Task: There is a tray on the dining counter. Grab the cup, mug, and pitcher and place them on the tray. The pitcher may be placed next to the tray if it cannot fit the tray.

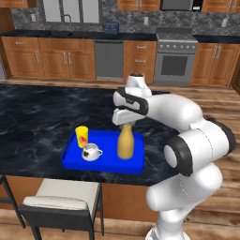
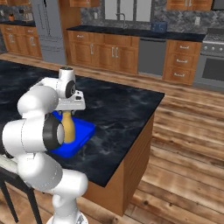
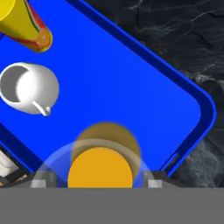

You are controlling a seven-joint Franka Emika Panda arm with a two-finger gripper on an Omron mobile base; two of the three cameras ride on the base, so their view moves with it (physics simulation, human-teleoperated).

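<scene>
Where tray [image 1: 105, 165] bears it, pitcher [image 1: 125, 143] under gripper [image 1: 125, 123].

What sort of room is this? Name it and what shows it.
A home kitchen, rendered: wooden cabinets, a steel oven, a sink, and the dining counter with a stool.

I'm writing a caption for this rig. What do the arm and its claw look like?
The arm is made of glossy white, rounded, bulbous segments with dark grey-black rings at the joints. Its wrist ends in a white block with dark panels. The claw shows two small grey finger tips. No cables or markings are visible.
</scene>
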